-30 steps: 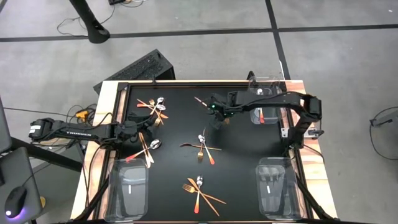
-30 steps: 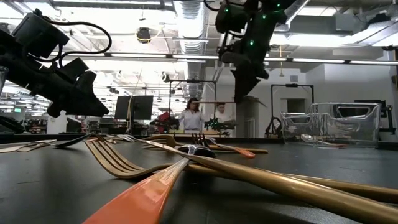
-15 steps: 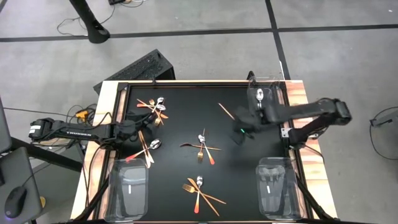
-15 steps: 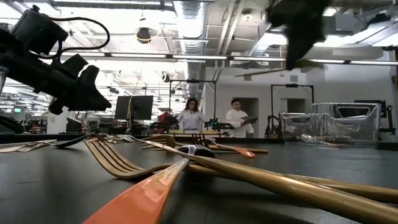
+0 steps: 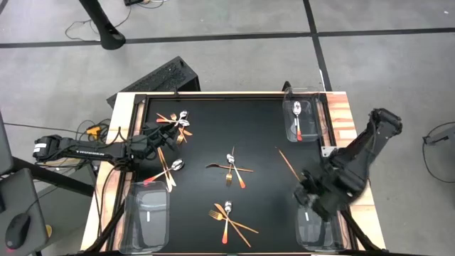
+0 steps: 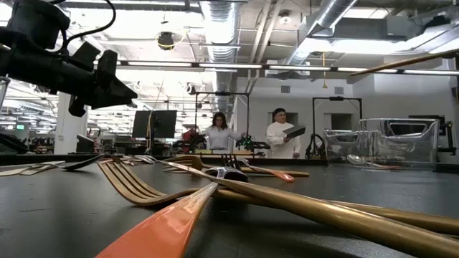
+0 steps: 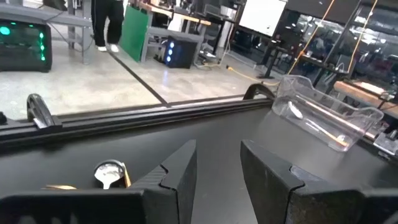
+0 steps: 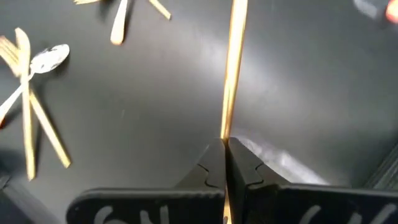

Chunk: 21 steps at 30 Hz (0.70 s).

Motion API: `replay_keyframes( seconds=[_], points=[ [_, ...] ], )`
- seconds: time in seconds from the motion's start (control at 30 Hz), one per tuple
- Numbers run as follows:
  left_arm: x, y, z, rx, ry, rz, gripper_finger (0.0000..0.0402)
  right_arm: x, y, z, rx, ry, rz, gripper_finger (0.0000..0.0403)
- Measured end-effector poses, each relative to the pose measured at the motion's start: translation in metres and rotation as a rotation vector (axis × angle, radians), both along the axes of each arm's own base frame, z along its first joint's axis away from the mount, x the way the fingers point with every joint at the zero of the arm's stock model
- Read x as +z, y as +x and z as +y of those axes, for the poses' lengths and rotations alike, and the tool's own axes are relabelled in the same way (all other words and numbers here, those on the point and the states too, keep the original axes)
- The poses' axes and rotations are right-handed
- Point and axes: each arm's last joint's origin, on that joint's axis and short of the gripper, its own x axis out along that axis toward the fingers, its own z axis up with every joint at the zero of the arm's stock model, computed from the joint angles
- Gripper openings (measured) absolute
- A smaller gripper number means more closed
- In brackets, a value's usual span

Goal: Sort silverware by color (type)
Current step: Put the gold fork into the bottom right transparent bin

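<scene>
Copper-gold pieces and silver ones with red-orange handles lie in crossed heaps on the black table: a far-left heap, a left heap, a middle heap and a near heap. My right gripper is over the table's right side, just in front of the near-right bin, shut on a gold stick. My left gripper hovers open beside the far-left heap, touching nothing; its wrist view shows the open gripper and a silver spoon bowl. My right gripper pinches the gold stick by one end between its two shut fingers. The fingers point steeply down across the stick, which reaches out from them toward the table's middle. The stick is lifted clear of the table, close to level.
Three clear bins stand at the table's corners: far right with a red-handled spoon inside, near right, and near left. A raised rim frames the table. Two people stand far off in the room.
My right gripper has swung from the far middle of the table toward its right and near edges, carrying the gold stick through the air, and now hangs by the near-right bin. My left gripper has risen a little and edged toward the far-left heap, staying open.
</scene>
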Motion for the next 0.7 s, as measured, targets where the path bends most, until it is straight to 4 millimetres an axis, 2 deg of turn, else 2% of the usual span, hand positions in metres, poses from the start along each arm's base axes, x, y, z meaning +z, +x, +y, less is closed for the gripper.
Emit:
replay_keyframes(
  seconds=[0.13,0.27,0.5,0.7],
  points=[
    [0.000,0.000,0.000,-0.001,-0.018,-0.016,0.0112,-0.005,-0.024,0.022,-0.050,0.047,-0.021,0.0009],
    [-0.001,0.001,-0.001,-0.051,-0.035,-0.023,0.0112,-0.011,-0.039,0.037,-0.077,0.079,0.000,0.0009],
    [-0.004,0.002,-0.003,-0.113,-0.077,-0.015,0.0112,-0.026,-0.038,0.053,-0.082,0.083,0.085,0.0009],
    [-0.005,0.002,-0.003,-0.137,-0.092,-0.013,0.0112,-0.046,-0.038,0.080,-0.044,0.151,0.163,0.0010]
  ],
)
